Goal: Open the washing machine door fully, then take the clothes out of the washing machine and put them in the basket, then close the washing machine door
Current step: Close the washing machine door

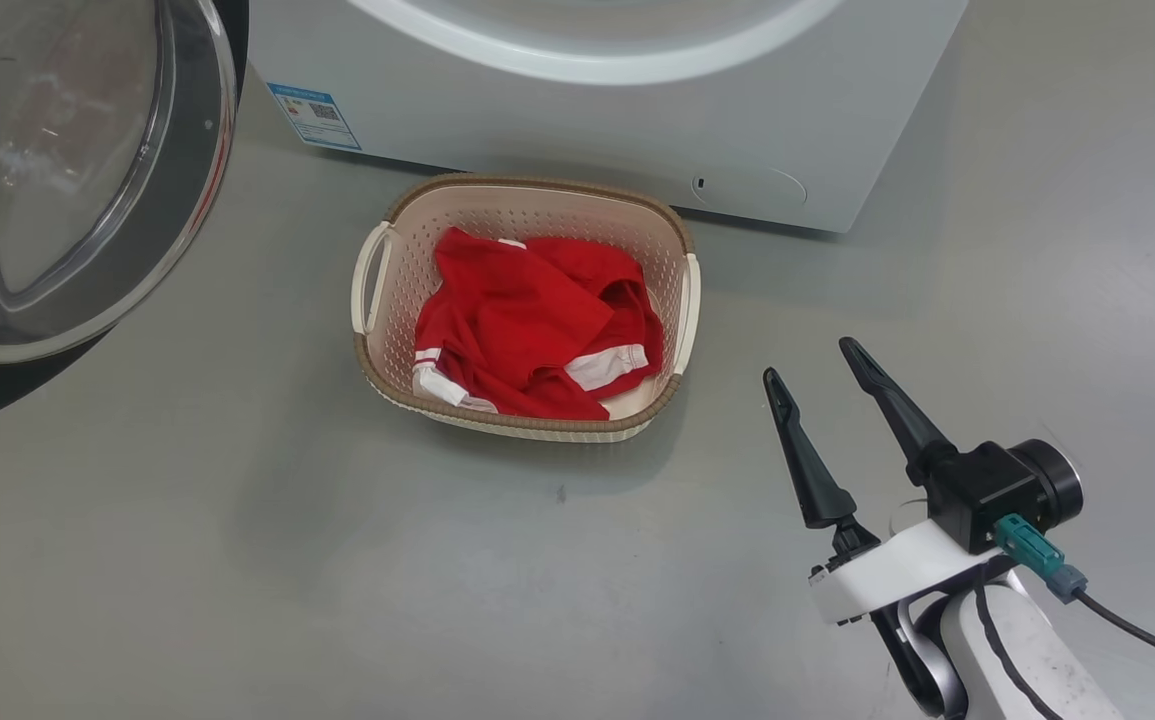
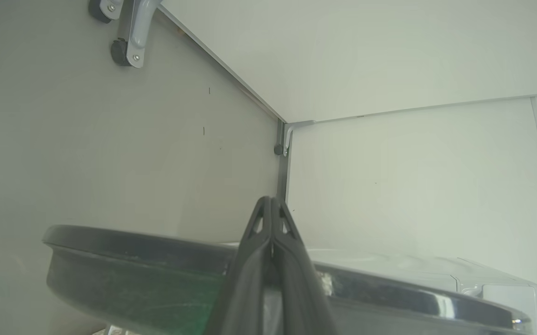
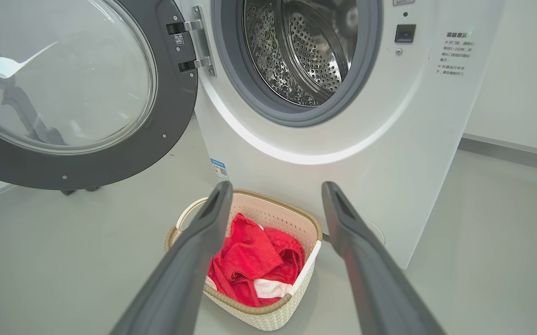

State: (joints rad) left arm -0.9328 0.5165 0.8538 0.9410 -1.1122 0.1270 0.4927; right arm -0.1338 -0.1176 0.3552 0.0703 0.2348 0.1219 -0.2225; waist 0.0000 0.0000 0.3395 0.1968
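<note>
Red clothes (image 1: 527,320) lie in the basket (image 1: 537,188) by the wide-open washing machine door (image 3: 170,116), right tool (image 1: 809,359) spread nearby, left tool (image 2: 269,200) pressed together at the door's rim.

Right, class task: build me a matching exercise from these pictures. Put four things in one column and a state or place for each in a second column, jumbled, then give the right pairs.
Column one
1. washing machine door
2. clothes
3. left gripper
4. right gripper

Column two
A. open and empty, beside the basket
B. fingers shut together
C. swung wide open
D. heaped inside the basket

Pairs: 1-C, 2-D, 3-B, 4-A
</note>
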